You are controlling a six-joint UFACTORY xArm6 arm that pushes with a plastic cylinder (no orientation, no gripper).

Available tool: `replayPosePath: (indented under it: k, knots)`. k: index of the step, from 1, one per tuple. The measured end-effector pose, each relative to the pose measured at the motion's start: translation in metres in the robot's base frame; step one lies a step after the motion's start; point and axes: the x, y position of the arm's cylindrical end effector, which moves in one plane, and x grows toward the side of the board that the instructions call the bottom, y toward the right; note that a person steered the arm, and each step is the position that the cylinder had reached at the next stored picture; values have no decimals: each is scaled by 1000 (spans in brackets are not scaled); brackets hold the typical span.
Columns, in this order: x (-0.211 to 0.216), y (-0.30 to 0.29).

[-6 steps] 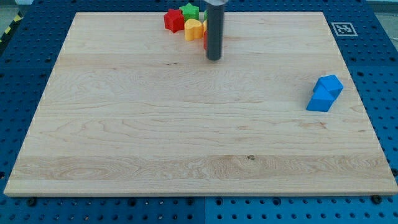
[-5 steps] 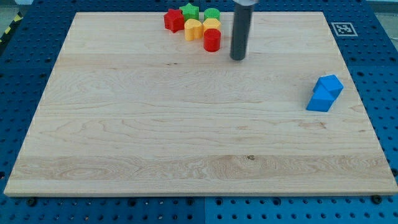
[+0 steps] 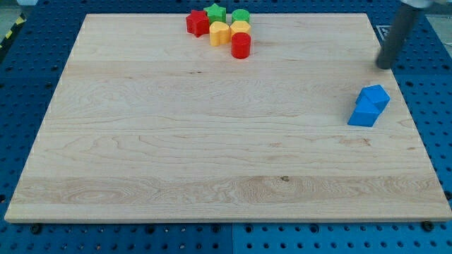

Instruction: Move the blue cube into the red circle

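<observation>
No claw here: my tip, the dark rod's end, sits just behind the blue cube; the red cylinder stands far to the cube's upper left on the wooden desk.

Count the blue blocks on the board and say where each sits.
2, touching, near the view's right edge: one blue block above, the other blue block just below-left. None seems hidden.

— What sort of place is this looking like?
— A robotics lab bench: a wooden board is lying on a blue perforated table, with a printed marker tag sitting beside the board's top-right corner.
</observation>
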Motion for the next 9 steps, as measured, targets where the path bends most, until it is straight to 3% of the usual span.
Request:
replayPosePath:
  k: [1,2,5,6,8,9]
  knots:
    - [71,18]
    - [103,9]
    - [40,-172]
    - [28,-194]
    - [15,-179]
    - [11,-213]
